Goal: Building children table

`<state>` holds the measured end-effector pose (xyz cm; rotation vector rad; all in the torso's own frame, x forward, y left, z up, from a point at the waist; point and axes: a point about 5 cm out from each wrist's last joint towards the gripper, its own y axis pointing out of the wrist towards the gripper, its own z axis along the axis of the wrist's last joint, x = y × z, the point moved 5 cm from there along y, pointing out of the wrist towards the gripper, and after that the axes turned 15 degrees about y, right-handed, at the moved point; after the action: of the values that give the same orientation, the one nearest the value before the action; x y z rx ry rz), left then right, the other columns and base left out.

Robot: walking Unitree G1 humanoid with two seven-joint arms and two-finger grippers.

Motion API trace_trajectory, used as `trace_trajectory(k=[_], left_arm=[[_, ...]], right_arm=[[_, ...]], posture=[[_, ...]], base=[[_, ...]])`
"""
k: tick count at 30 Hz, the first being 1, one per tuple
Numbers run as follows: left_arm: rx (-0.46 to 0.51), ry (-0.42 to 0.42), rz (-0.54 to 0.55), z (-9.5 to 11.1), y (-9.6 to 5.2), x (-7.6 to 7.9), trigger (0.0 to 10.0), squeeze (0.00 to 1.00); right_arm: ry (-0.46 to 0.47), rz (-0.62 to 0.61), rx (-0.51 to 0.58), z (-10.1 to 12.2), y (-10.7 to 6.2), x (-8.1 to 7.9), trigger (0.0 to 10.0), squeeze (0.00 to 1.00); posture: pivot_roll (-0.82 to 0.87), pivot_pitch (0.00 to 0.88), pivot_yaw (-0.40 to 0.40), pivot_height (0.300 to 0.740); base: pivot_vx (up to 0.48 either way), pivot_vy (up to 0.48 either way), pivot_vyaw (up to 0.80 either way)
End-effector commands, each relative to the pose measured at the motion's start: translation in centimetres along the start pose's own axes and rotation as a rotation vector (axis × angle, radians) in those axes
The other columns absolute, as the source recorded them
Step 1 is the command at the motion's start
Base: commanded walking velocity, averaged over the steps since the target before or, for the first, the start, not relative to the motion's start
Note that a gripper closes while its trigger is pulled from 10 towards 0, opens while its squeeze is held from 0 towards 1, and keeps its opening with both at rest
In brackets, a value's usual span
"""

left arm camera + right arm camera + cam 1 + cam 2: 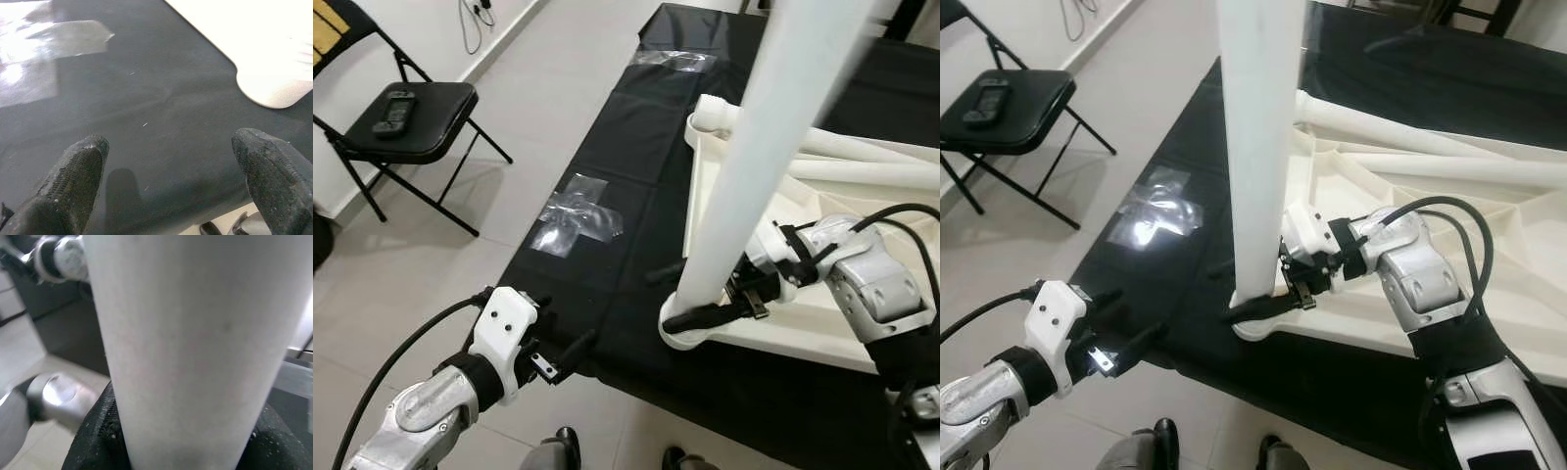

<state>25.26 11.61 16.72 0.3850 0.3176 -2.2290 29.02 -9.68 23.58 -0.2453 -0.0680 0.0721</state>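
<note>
A white table top (705, 206) lies upside down on the black-covered table (626, 127). A white table leg (773, 127) stands upright in the top's near left corner. My right gripper (700, 315) is shut on the leg's base; in the right wrist view the leg (181, 347) sits between the black fingers (93, 440). Two more white legs (871, 162) lie across the top. My left gripper (570, 351) hovers open at the table's near edge, its fingertips (73, 181) spread over the black cloth, left of the top's corner (274, 93).
Strips of clear tape lie on the black cloth, with another (675, 61) farther back. A black folding chair (406, 117) holding a dark controller (393, 110) stands on the tiled floor to the left. Shoes (570, 446) show below the table edge.
</note>
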Motion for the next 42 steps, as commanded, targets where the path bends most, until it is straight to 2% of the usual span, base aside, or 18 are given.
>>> trace_trajectory(k=[1, 4, 6, 7, 8, 9, 10, 11, 12, 13, 15, 18, 23, 26, 30, 34, 38, 42], left_arm=[[-0.005, -0.011, -0.014, -0.1, -0.1, 0.6, 10.0, 0.00], [-0.004, -0.011, -0.014, -0.1, -0.1, 0.6, 10.0, 0.00], [-0.004, -0.013, -0.013, -0.2, 0.0, 0.6, 10.0, 0.00], [-0.004, -0.013, -0.013, -0.2, 0.0, 0.6, 10.0, 0.00], [-0.003, -0.015, -0.011, -0.2, 0.0, 0.7, 10.0, 0.00], [-0.003, -0.015, -0.011, -0.2, 0.0, 0.7, 10.0, 0.00], [-0.003, -0.015, -0.009, -0.2, 0.0, 0.7, 10.0, 0.00], [-0.003, -0.015, -0.009, -0.2, 0.0, 0.7, 10.0, 0.00], [-0.004, -0.015, -0.008, -0.2, 0.0, 0.6, 10.0, 0.00], [-0.003, -0.013, -0.006, -0.2, 0.0, 0.6, 10.0, 0.00], [-0.003, -0.012, -0.004, -0.2, 0.1, 0.5, 10.0, 0.00], [0.000, 0.006, 0.011, 0.0, 0.1, -0.2, 10.0, 0.00], [0.001, 0.014, 0.026, 0.1, 0.0, -0.6, 10.0, 0.00], [0.004, 0.011, 0.038, 0.1, 0.2, -0.6, 10.0, 0.00], [0.009, 0.004, 0.041, 0.0, 0.4, -0.4, 10.0, 0.00], [0.010, 0.003, 0.043, 0.0, 0.5, -0.3, 10.0, 0.00], [0.014, 0.008, 0.040, 0.0, 0.6, -0.2, 10.0, 0.00], [0.017, 0.012, 0.039, 0.1, 0.7, -0.3, 10.0, 0.00]], right_arm=[[0.092, -0.167, 0.013, -1.9, 0.7, 1.5, 10.0, 0.00], [0.102, -0.242, 0.032, -1.9, 0.8, 2.1, 10.0, 0.00], [0.117, -0.416, 0.081, -2.3, 1.0, 3.2, 10.0, 0.00], [0.117, -0.416, 0.081, -2.3, 1.0, 3.2, 10.0, 0.00], [0.109, -0.545, 0.110, -2.4, 1.3, 3.8, 10.0, 0.00], [0.109, -0.545, 0.110, -2.4, 1.3, 3.8, 10.0, 0.00], [0.079, -0.843, 0.079, -3.4, 0.4, 5.6, 10.0, 0.00], [0.079, -0.843, 0.079, -3.4, 0.4, 5.6, 10.0, 0.00], [0.047, -1.057, 0.054, -3.9, -0.7, 6.5, 10.0, 0.00], [0.035, -1.213, 0.048, -4.3, -1.2, 6.1, 10.0, 0.00], [0.027, -1.273, 0.054, -4.3, -0.7, 5.7, 10.0, 0.00], [0.073, -1.304, 0.112, -4.0, 1.2, 6.4, 10.0, 0.00], [0.124, -1.305, 0.142, -3.9, 1.7, 7.2, 10.0, 0.00], [0.217, -1.284, 0.162, -4.1, 3.2, 7.0, 10.0, 0.00], [0.249, -1.321, 0.207, -3.8, 2.6, 7.4, 10.0, 0.00], [0.317, -1.173, 0.490, -0.2, 2.7, 7.8, 10.0, 0.00], [0.297, -0.878, 0.692, 3.5, 2.5, 6.5, 10.0, 0.00], [0.292, -0.815, 0.708, 3.9, 2.3, 6.3, 10.0, 0.00]], posture=[[0.10, 0.341, -0.026, 0.740], [0.10, 0.341, -0.028, 0.740], [0.10, 0.341, -0.035, 0.740], [0.10, 0.341, -0.035, 0.740], [0.09, 0.341, -0.035, 0.740], [0.09, 0.341, -0.035, 0.740], [0.09, 0.340, -0.035, 0.740], [0.09, 0.340, -0.035, 0.740], [0.09, 0.339, -0.038, 0.740], [0.10, 0.338, -0.036, 0.740], [0.10, 0.334, -0.027, 0.740], [0.11, 0.322, -0.023, 0.740], [0.11, 0.315, -0.030, 0.740], [0.11, 0.303, -0.040, 0.740], [0.11, 0.291, -0.050, 0.740], [0.11, 0.287, -0.052, 0.740], [0.11, 0.276, -0.051, 0.740], [0.11, 0.276, -0.050, 0.740]], base=[[0.000, 0.000, 0.00], [0.000, 0.000, 0.00], [0.000, 0.000, 0.00], [0.000, 0.000, 0.00], [0.000, 0.000, 0.00], [0.000, 0.000, 0.00], [0.000, 0.000, 0.00], [0.000, 0.000, 0.00], [0.000, 0.000, 0.00], [0.000, 0.000, 0.00], [0.000, 0.000, 0.00], [0.000, 0.000, 0.00], [0.000, 0.000, 0.00], [0.000, 0.000, 0.00], [0.000, 0.000, 0.00], [0.000, 0.000, 0.00], [0.000, 0.000, 0.00], [0.000, 0.000, 0.00]])
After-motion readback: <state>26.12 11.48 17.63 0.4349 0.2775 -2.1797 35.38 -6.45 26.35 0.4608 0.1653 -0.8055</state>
